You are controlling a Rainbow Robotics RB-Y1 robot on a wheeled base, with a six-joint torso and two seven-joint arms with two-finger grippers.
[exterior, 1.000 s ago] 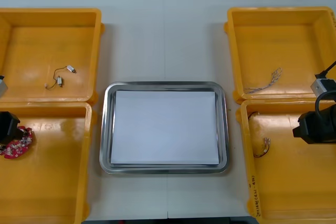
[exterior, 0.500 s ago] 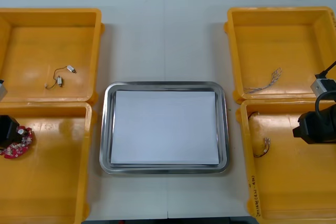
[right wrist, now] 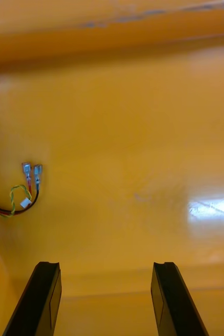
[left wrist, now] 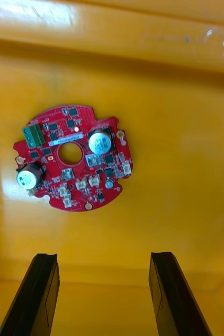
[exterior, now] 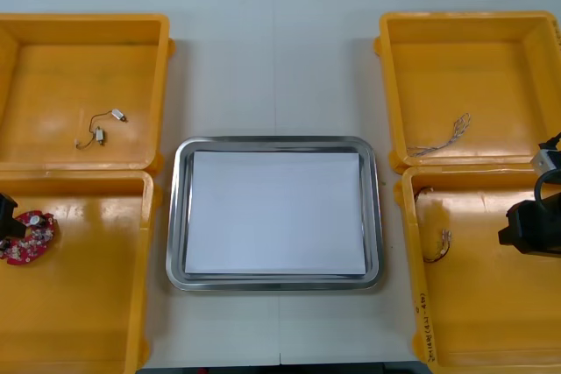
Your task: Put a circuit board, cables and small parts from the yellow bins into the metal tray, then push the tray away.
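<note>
Fingers (left wrist: 44, 294) wide and empty, left hand (left wrist: 104, 257) is hovering over the round red circuit board (left wrist: 72, 157) lying flat in a yellow plastic bin (exterior: 88, 304). Off-centre closing risks skidding it away; right hand (right wrist: 106, 265) is waiting open opposite.

We see four yellow bins: the far left bin (exterior: 53, 85), the near left bin (exterior: 88, 304), the far right bin (exterior: 473, 67) and the near right bin (exterior: 491, 321). The metal tray (exterior: 175, 216) between them has a shiny silver rim and is plain white inside. The table (exterior: 272, 59) is pale, almost white. The circuit board (left wrist: 72, 157) in the near left bin is red, dotted with green, white and black parts and two silver-topped cylinders. The cable (right wrist: 22, 198) in the near right bin has red, yellow and black strands. The fingers (left wrist: 41, 294) of the left gripper (left wrist: 104, 255) and of the right gripper (right wrist: 105, 264) are black.
</note>
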